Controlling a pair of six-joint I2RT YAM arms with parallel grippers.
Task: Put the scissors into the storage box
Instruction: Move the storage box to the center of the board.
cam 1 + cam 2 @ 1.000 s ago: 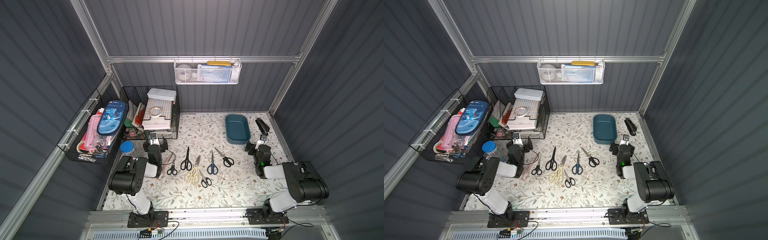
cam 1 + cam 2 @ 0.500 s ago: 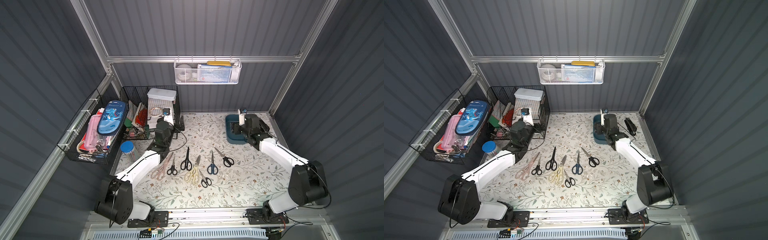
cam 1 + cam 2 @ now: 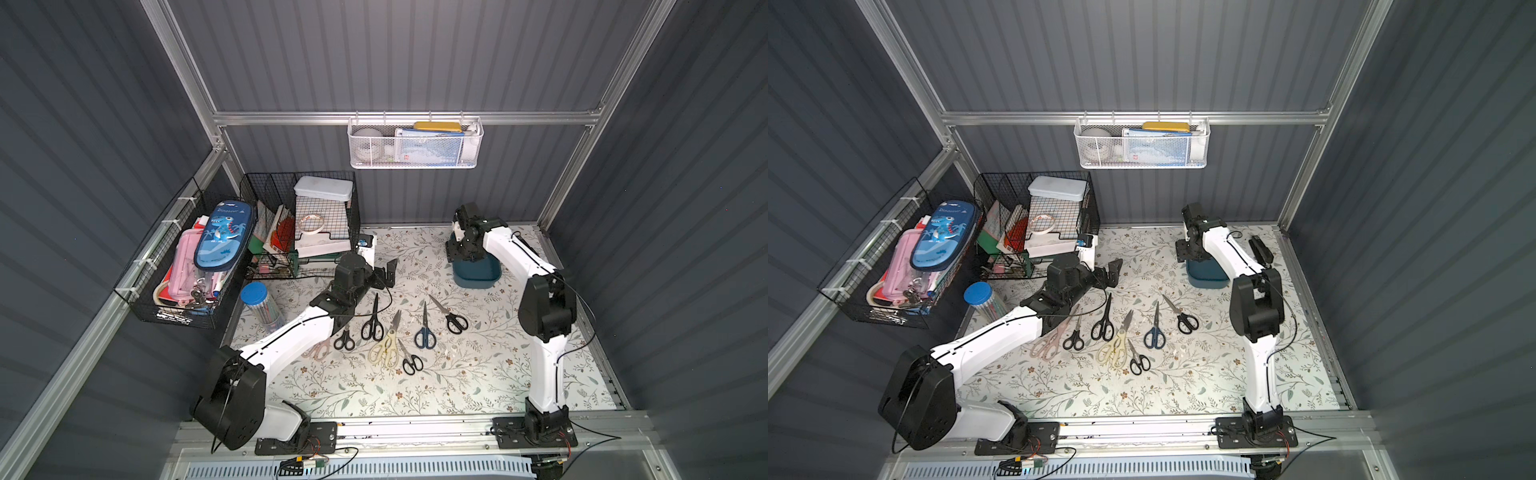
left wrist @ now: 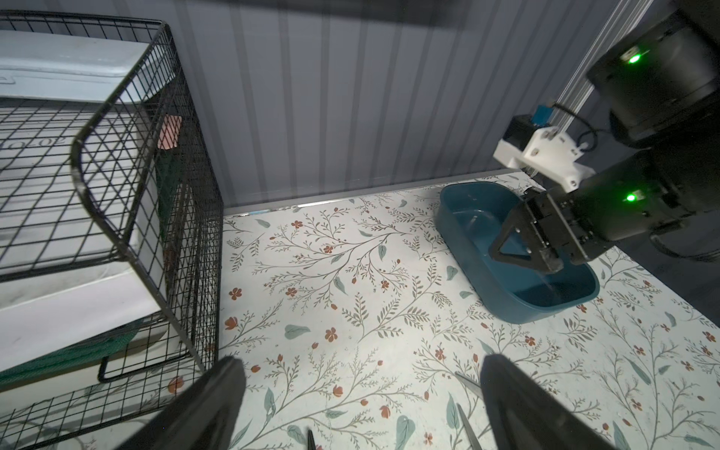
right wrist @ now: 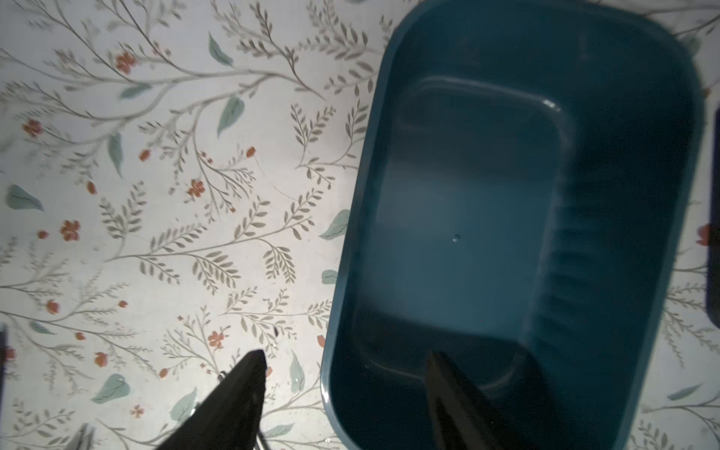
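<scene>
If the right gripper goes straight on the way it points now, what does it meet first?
Probably the side wall of the storage box: the right gripper straddles it, one finger over the table, one over the inside. Its height above the wall is unclear.

Walls: dark grey ribbed panels close three sides, behind the white mesh basket and to either side of it.
Frame: an aluminium rail crosses the back wall and carries the white mesh basket; slanted aluminium posts rise on both sides of it.
Table top: below the basket, a pale covering printed with leafy sprigs and small red flowers.
Black wire rack: stands on the table, below and left of the white basket.
Black wire basket: hangs from the side rail, further left.
Front edge: an aluminium track, farthest from the white basket.
Light: bright on the table, dimmer on the walls.
</scene>
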